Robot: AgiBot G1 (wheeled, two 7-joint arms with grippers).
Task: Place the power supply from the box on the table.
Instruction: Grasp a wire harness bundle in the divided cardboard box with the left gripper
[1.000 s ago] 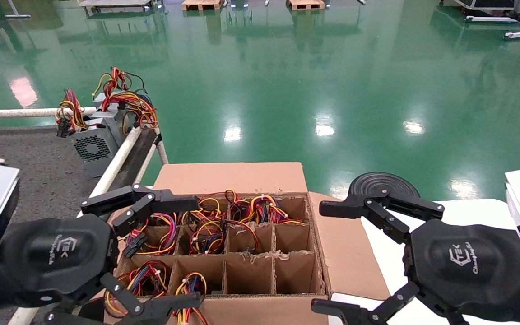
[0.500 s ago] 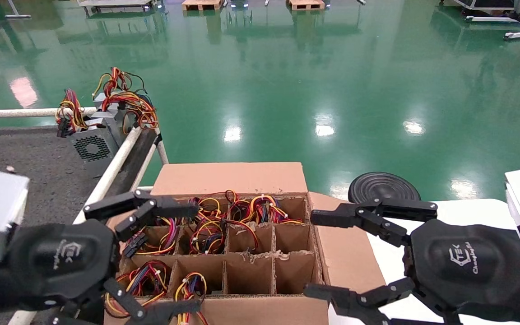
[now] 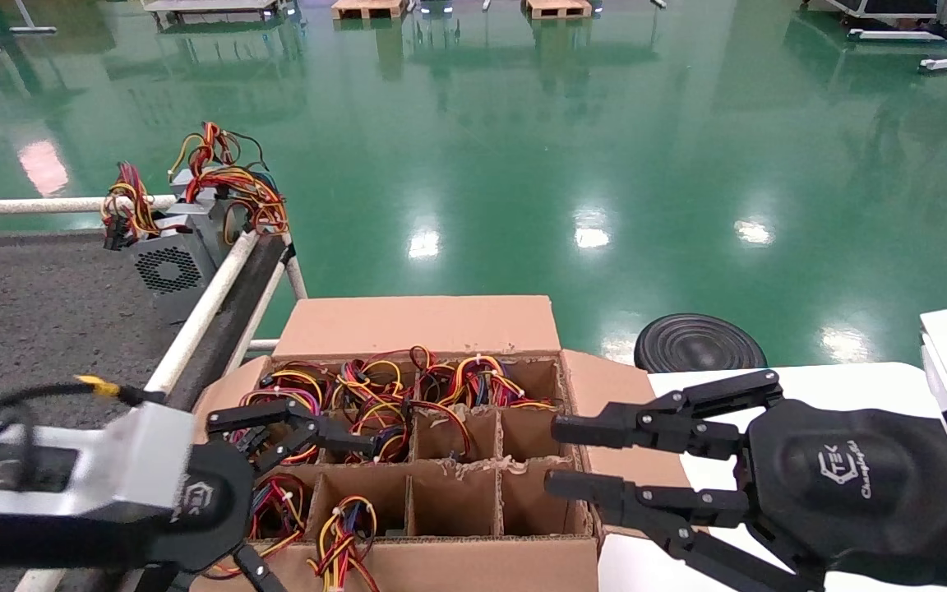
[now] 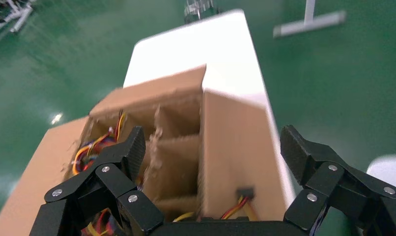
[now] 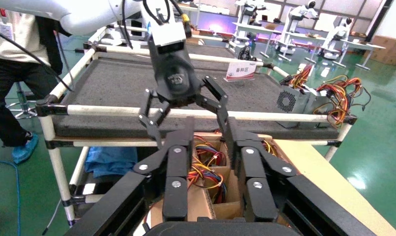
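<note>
The box (image 3: 416,325) is an open brown carton with a divider grid. Its far and left cells hold red, yellow and black wire bundles (image 3: 375,403). The wires cover the power supply bodies. My left gripper (image 3: 321,518) is open over the near left corner, one finger above the wired cells and the other outside the near wall (image 4: 235,142). My right gripper (image 3: 554,456) reaches in at the box's right wall. Its fingers (image 5: 186,132) are close and parallel, with a gap and nothing between them. The dark grey table (image 3: 46,312) lies to the left.
Two grey units with fan grilles (image 3: 168,261) and loose wires stand at the table's far right corner, beside a white tube rail (image 3: 210,300). A white surface (image 3: 852,382) and a black round disc (image 3: 695,341) lie right of the box. A person (image 5: 14,73) stands beside the table.
My left gripper has come down lower over the box's near left corner. The right gripper's jaws have narrowed.
</note>
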